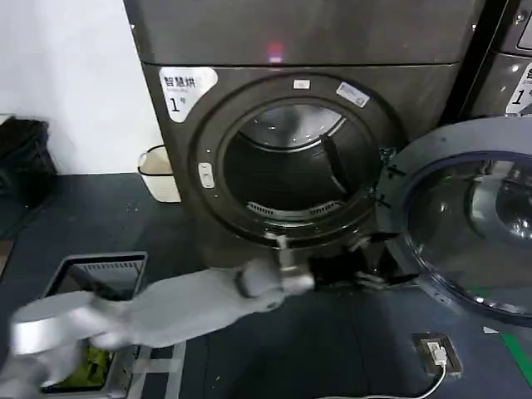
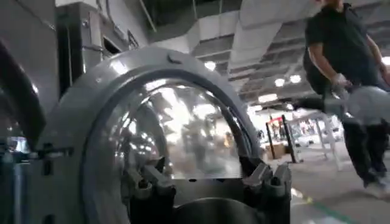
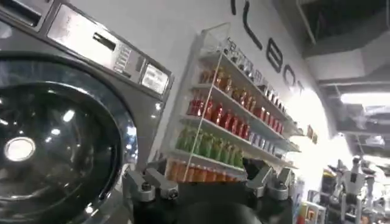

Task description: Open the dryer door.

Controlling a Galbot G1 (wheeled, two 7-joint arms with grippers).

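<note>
So the dryer door (image 1: 465, 224) is swung wide open to the right of the dryer (image 1: 299, 50), with its chrome ring and domed glass seen facing outward and the round drum mouth (image 1: 291, 170) fully exposed. The white sticker marked "1" (image 1: 184, 90) and the small pink light (image 1: 275, 55) are seen on the machine front. The left gripper (image 1: 378, 274) is stretched across the floor area at the end of the grey arm, low down between the drum mouth and the hinge side of the door; in the left wrist view its fingers (image 2: 149, 182) are seen spread apart, released, with nothing grasped between them and the door's glass right in front. The right gripper (image 3: 207, 182) is parked off to the side, jaws apart too, near a second machine (image 3: 55, 134) and a drinks shelf (image 3: 237, 115).
</note>
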